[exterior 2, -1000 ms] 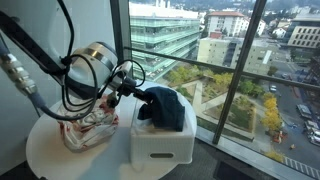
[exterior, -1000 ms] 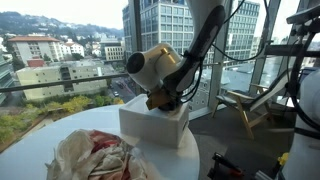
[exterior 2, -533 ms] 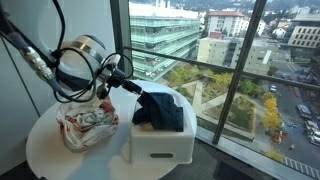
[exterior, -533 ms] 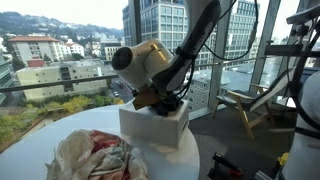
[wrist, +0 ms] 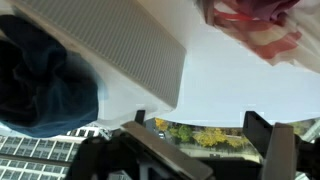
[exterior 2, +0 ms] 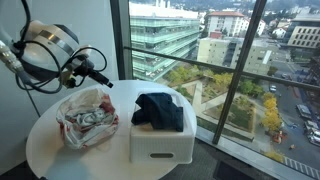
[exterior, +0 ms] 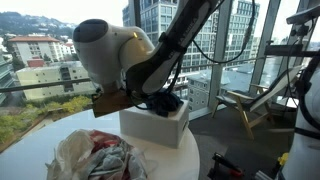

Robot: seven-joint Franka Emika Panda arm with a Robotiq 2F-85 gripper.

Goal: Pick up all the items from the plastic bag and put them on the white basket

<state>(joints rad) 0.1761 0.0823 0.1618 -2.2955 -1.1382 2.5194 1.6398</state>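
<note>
A white basket (exterior 2: 160, 143) (exterior: 155, 127) stands on the round white table (exterior 2: 60, 160). A dark blue cloth (exterior 2: 160, 110) (exterior: 166, 103) lies on its upturned bottom. Beside it sits the crumpled plastic bag (exterior 2: 88, 118) (exterior: 92, 158) with red and white items inside. My gripper (exterior 2: 101, 80) (exterior: 112, 103) hangs above the bag, away from the basket, open and empty. In the wrist view the gripper (wrist: 200, 125) shows two fingers wide apart; the basket wall (wrist: 110, 50), the blue cloth (wrist: 40, 85) and the bag (wrist: 255, 20) lie beyond.
The table stands right against a tall window (exterior 2: 230, 70) with a city far below. The arm's cables (exterior 2: 30, 95) loop over the table's side. Chairs and other gear (exterior: 245, 105) stand past the table in an exterior view.
The gripper opened and let go of the dark blue cloth, which now rests on the upturned basket. The arm has risen and swung away from the basket toward the bag.
</note>
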